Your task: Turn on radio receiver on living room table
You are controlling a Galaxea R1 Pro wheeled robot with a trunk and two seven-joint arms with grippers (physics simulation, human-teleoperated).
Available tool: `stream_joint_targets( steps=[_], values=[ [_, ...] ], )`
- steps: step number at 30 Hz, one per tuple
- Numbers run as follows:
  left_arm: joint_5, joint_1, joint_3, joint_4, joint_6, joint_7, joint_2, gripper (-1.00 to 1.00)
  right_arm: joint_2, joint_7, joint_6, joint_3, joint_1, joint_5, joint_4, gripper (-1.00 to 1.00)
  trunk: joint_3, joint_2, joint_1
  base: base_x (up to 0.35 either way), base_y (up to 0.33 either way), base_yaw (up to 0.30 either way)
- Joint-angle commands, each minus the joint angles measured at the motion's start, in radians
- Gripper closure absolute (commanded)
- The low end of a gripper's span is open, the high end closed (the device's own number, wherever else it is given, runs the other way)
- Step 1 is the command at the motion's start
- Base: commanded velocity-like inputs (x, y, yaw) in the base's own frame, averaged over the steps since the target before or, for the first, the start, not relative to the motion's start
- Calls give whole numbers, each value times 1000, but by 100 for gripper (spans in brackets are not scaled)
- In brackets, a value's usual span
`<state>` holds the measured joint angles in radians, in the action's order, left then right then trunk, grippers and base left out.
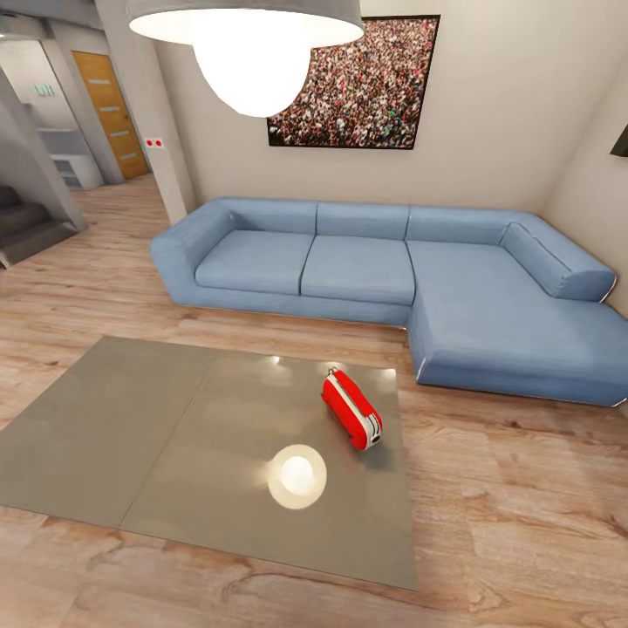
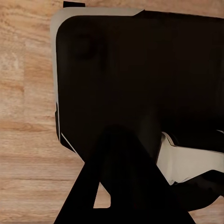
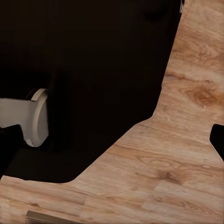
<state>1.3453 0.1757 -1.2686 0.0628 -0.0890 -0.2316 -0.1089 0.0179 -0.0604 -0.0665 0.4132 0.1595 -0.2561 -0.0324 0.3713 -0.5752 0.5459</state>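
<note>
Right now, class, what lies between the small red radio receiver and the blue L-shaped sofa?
In the head view, bare glossy grey table top past the red radio receiver, then bare wood-plank floor up to the blue L-shaped sofa.

The radio receiver (image 1: 351,409) is a small bright-red rounded box lying on the table (image 1: 131,436), toward its far right part, near the edge that faces the sofa. It lies at a slant, with a white and silver stripe running along its narrow upper edge and a silver end turned toward the camera. The table is a large, low rectangle with a glossy grey-brown top in 2 panels, which reflects a round lamp glow just in front of the radio receiver.
</note>
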Motion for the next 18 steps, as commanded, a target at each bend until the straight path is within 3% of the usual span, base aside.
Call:
stream_joint_targets(
  steps=[1,18],
  values=[
    [0,0,0,0,0,0,0,100,0,0,0,0,0,0,0,-100,0,0,0,0,0,0],
    [0,0,0,0,0,0,0,100,-1,5,9,1,0,0,0,-100,0,0,0,0,0,0]
  ],
)
